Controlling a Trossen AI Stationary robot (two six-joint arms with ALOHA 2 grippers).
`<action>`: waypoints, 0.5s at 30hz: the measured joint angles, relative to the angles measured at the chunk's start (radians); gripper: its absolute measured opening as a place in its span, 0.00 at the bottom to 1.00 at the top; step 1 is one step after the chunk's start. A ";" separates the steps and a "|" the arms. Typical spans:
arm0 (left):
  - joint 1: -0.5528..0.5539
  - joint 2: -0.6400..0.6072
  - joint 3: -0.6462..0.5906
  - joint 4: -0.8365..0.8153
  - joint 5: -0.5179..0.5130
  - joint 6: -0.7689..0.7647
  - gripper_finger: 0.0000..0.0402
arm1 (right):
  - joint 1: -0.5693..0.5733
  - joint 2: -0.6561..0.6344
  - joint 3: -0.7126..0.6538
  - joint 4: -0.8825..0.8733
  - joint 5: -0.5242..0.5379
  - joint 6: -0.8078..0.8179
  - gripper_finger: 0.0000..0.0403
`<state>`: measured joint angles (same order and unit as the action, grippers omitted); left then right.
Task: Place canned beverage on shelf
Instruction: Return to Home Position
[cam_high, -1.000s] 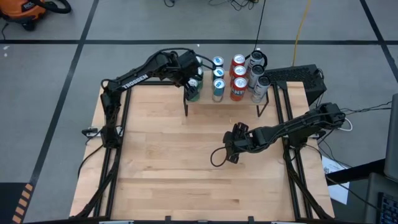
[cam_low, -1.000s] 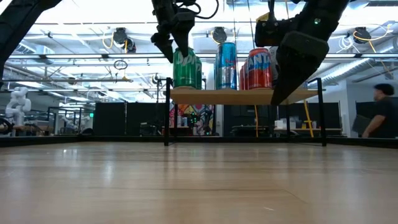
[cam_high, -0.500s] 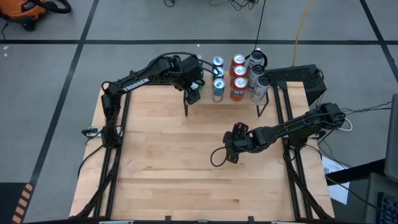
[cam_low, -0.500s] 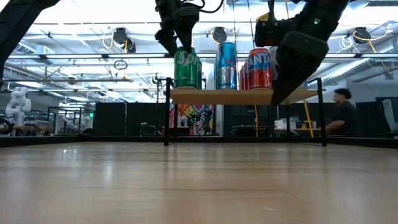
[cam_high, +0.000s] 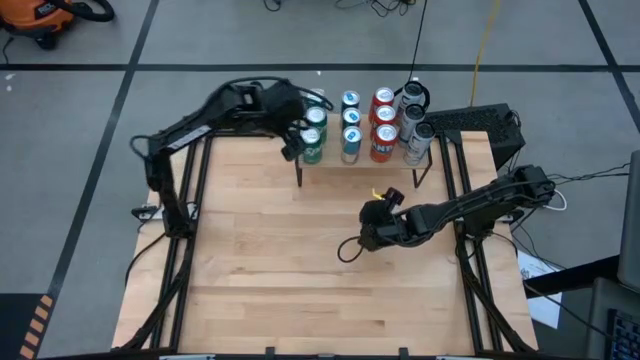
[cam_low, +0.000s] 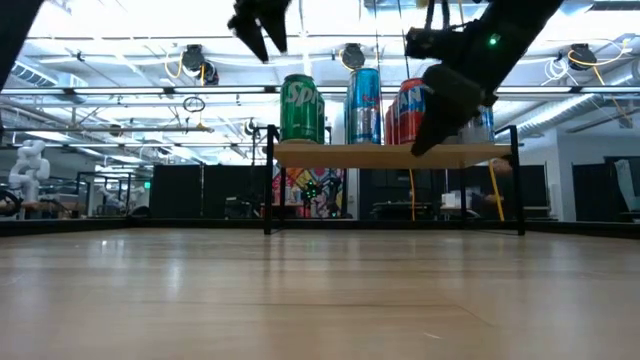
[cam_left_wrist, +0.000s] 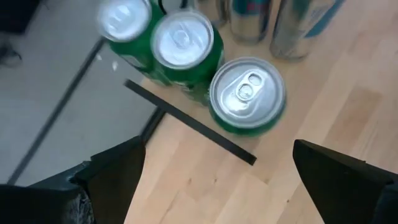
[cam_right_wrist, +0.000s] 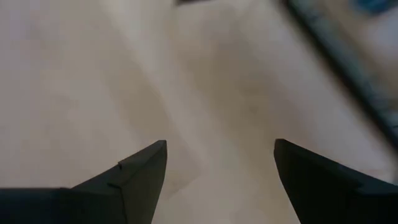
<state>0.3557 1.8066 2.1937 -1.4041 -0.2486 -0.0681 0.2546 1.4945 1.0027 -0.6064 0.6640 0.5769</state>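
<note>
We saw the light-wood tabletop filling the middle of the high view. The left arm reached from the table's far left corner along the far edge. The right arm stretched from the right side in over the middle of the boards.

The shelf stood at the far edge of the table, raised above the surface on thin black legs. On it the canned beverages stood upright in four rows running near to far. Three green soda cans were at the left end, then blue cans, then red cans, and silver cans at the right end. In the low view the nearest green can stood at the near edge of the board, with a blue can and a red one in line to its right.

The left gripper hung just left of the green row, higher than the can tops and apart from every can. Its wrist view looked down on the three green lids. Its two dark fingers were spread wide with nothing between them.

The right gripper hovered over bare wood near the table's middle, well nearer than the shelf. Its fingers stood parted as well, and they held nothing.
</note>
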 joint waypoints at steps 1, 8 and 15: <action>-0.010 -0.022 0.000 0.001 -0.011 0.000 0.99 | 0.010 -0.005 0.000 -0.007 0.050 0.012 0.71; -0.178 -0.187 -0.106 0.151 -0.145 -0.001 0.99 | 0.086 -0.130 -0.054 0.051 0.170 -0.027 0.64; -0.431 -0.393 -0.558 0.519 -0.290 -0.037 0.99 | 0.122 -0.380 -0.432 0.635 -0.054 -0.233 0.48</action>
<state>-0.0753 1.4139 1.6359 -0.8850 -0.5391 -0.1048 0.3771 1.1144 0.5712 0.0287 0.6102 0.3443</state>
